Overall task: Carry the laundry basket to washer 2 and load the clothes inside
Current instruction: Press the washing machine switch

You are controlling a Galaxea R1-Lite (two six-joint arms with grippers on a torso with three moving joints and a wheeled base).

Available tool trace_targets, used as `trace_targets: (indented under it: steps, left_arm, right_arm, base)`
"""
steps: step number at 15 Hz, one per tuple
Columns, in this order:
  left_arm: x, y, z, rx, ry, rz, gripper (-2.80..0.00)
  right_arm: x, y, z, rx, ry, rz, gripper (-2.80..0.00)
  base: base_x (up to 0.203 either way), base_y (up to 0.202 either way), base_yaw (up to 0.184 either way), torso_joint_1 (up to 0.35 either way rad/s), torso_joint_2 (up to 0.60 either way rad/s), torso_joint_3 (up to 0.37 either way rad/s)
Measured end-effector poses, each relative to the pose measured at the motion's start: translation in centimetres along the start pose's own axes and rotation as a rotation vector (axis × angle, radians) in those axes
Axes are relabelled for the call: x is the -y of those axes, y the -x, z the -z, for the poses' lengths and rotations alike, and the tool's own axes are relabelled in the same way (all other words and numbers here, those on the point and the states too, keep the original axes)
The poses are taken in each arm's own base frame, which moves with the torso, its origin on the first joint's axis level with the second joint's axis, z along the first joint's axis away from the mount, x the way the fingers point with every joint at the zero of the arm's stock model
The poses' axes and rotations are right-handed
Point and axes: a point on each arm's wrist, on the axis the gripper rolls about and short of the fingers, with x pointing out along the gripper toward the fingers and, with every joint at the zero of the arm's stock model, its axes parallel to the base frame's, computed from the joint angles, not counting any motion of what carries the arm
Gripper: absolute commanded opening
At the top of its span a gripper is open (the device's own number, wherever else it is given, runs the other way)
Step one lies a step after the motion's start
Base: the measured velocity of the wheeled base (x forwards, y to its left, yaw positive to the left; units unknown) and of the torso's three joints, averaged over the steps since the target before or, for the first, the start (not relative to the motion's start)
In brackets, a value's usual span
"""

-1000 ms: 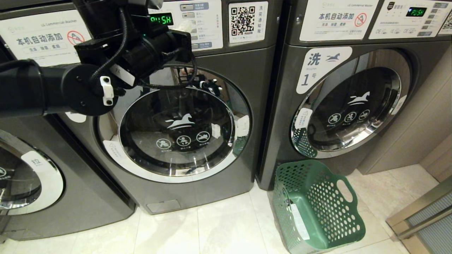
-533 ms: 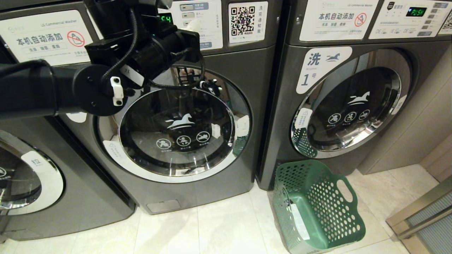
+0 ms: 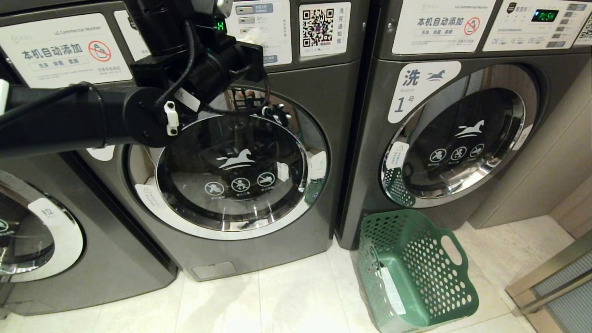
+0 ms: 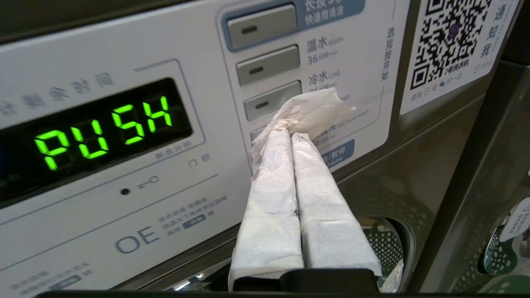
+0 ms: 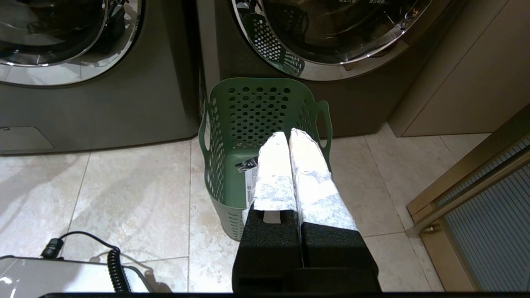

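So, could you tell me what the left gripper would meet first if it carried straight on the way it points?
Most likely the grey buttons on the control panel of washer 2. The left gripper, shut, points at that column, close to its lower buttons, though depth is unclear.

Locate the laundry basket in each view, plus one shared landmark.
Head view: laundry basket on the floor at lower right, before the washer marked 1.
Left wrist view: not directly in it.
Right wrist view: centre, behind the shut right gripper.
Shared landmark: chrome door ring of washer 1.
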Motion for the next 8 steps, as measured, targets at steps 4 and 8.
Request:
trace_targets:
  steps: [4,8]
  left_arm:
    - [0.16,-0.55,0.50,-0.003,-0.001,-0.001,-2.80]
    - [-0.32,-0.89,0.92,-0.005,-0.006,-0.011,-2.80]
  right_arm:
    - [0.00,0.00,0.00,0.000,0.000,0.001,-2.80]
    - [0.00,0.00,0.00,0.000,0.000,0.000,-2.80]
  base:
    - [0.000,0.000,0.000,0.000,0.00,0.000]
    - [0.000,0.000,0.000,0.000,0.00,0.000]
